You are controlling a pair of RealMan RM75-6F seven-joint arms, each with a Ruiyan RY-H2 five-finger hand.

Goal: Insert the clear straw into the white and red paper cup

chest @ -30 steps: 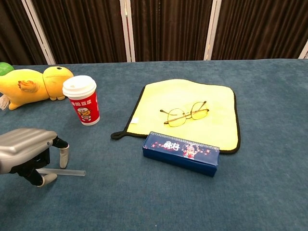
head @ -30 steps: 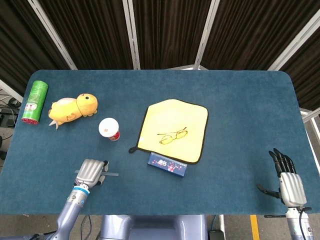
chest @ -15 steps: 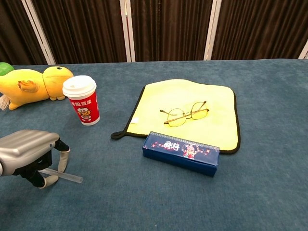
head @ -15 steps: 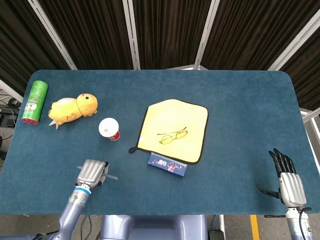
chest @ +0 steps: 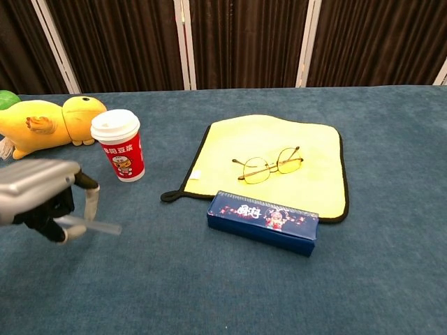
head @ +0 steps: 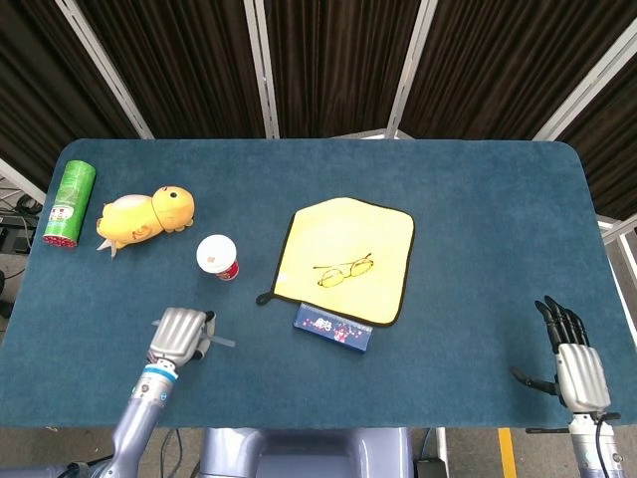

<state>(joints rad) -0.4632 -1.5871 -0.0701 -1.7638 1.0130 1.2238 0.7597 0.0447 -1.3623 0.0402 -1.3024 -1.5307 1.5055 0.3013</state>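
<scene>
The white and red paper cup [head: 218, 256] [chest: 119, 146] stands upright with its white lid on, left of the yellow cloth. My left hand [head: 176, 337] [chest: 43, 197] hovers above the table in front of the cup, pinching the clear straw [head: 219, 342] [chest: 94, 225], which juts out to the right, roughly level. My right hand [head: 575, 363] hovers above the table's front right corner, fingers apart, holding nothing; the chest view does not show it.
A yellow cloth [head: 382, 237] [chest: 314, 143] carries a pair of glasses [head: 344, 269] [chest: 267, 165]. A blue box [head: 333, 329] [chest: 262, 221] lies just in front of it. A yellow plush toy [head: 144, 216] [chest: 49, 123] and a green can [head: 68, 203] lie at the far left.
My left hand has lifted off the table with the straw in its grip and moved slightly toward the cup. The right hand has not moved.
</scene>
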